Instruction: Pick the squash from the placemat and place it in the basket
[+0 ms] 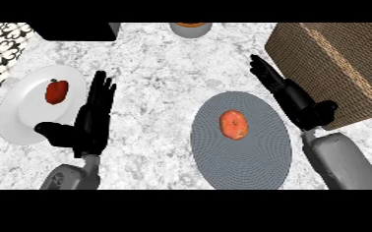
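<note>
An orange, roundish squash lies on the grey round placemat at the right of the counter. A brown woven basket stands at the far right, tilted in view. My right hand hovers open between the placemat's right rim and the basket, fingers straight and pointing away, apart from the squash. My left hand rests open at the left, fingers up, beside the white plate.
A white plate at the left holds a red pepper. A grey bowl with something orange sits at the back middle. A black box stands at the back left. The counter is white marble.
</note>
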Motion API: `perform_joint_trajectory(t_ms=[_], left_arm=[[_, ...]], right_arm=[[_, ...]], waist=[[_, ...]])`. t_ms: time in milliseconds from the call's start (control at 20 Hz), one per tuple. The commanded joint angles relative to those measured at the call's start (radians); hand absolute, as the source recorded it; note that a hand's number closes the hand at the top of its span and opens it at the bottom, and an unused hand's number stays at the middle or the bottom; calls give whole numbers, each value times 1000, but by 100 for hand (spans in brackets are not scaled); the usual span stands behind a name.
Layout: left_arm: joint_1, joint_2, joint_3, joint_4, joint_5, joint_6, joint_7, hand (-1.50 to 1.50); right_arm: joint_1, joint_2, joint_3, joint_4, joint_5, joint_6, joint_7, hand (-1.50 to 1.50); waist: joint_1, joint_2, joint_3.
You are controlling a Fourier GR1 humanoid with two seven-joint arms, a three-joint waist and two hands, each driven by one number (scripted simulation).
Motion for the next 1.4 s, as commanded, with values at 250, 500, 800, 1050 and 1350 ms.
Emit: perform_joint_trajectory(t_ms=[250,500,800,1050,1350], left_arm=[[-38,220,-65,76,-144,-79,94,0],[-67,267,-62,141,-143,-106,196,0],[-131,271,-39,152,-143,-116,281,0],[-119,278,-41,171,-144,-147,257,0],[-138,257,-57,173,-160,-151,259,0]], right_arm=[[-71,147,29,147,-306,463,-172,150],[-48,197,15,38,-311,712,-536,-150],[-57,2,-101,43,-34,555,-570,-150],[-157,-202,-133,60,211,453,-611,-150],[-226,-431,-4,79,395,580,-725,-150]], waist=[[92,48,28],[2,7,15],[-16,-10,8],[3,-3,7],[22,2,8]])
